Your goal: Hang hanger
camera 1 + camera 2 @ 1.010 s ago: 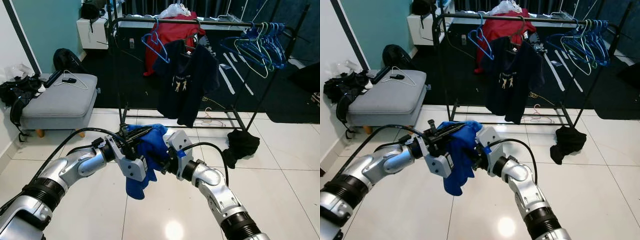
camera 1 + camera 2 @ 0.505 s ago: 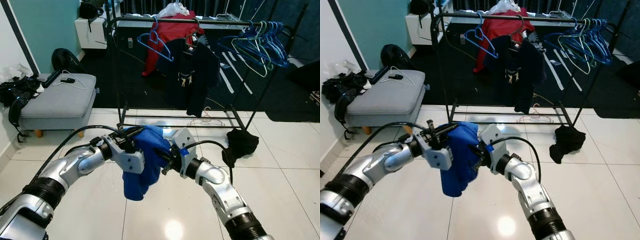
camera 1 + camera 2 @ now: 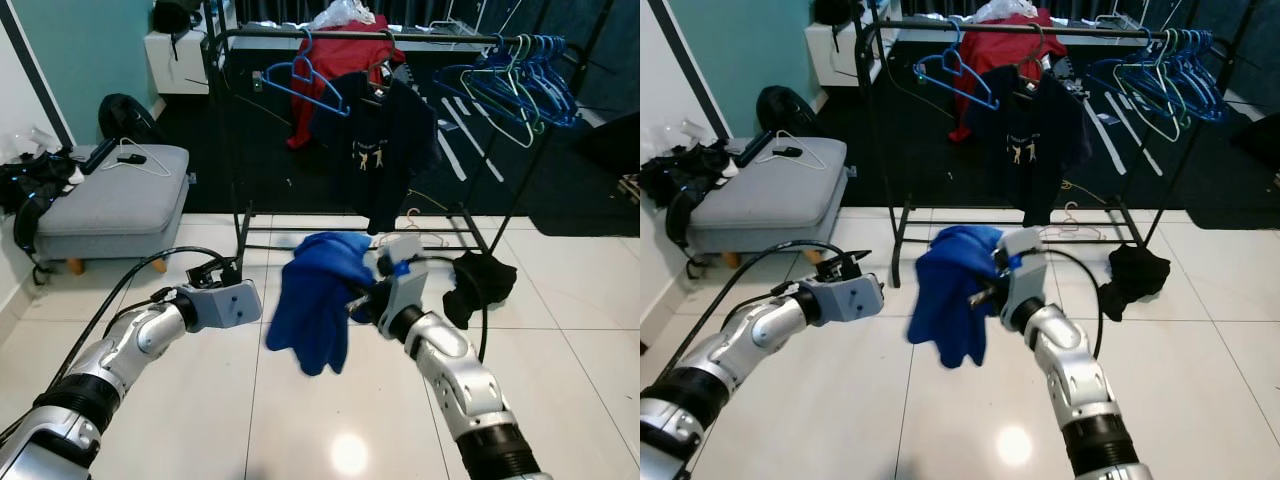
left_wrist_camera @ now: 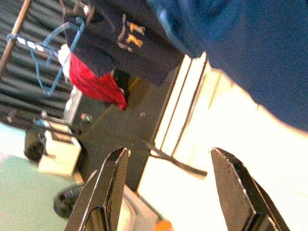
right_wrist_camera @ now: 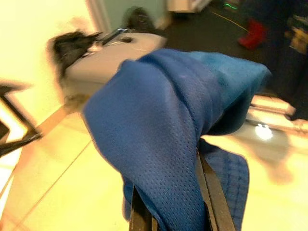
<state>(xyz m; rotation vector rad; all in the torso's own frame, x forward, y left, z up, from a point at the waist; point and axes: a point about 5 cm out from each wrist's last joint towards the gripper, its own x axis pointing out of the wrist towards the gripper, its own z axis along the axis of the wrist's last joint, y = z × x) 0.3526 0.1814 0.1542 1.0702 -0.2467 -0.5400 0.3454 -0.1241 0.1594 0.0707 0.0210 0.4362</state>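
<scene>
A blue mesh garment (image 3: 318, 305) hangs off my right gripper (image 3: 362, 297), which is shut on its upper part; cloth covers the black fingers (image 5: 210, 199). Whether a hanger is inside the cloth cannot be made out. My left gripper (image 4: 169, 153) is open and holds nothing, off to the left of the garment and apart from it. Behind stands the black clothes rack (image 3: 228, 130). On its bar hang a blue hanger (image 3: 300, 85), a dark shirt (image 3: 385, 140) and several blue hangers (image 3: 515, 85).
A grey ottoman (image 3: 115, 195) with a white hanger on it stands to the left, with black bags (image 3: 30, 185) beside it. A black garment (image 3: 480, 282) lies on the tiles by the rack's right foot. Bare white tile floor (image 3: 200, 420) lies below my arms.
My left gripper has let go of the blue garment and drawn back to the left. The right gripper has carried the garment toward the rack.
</scene>
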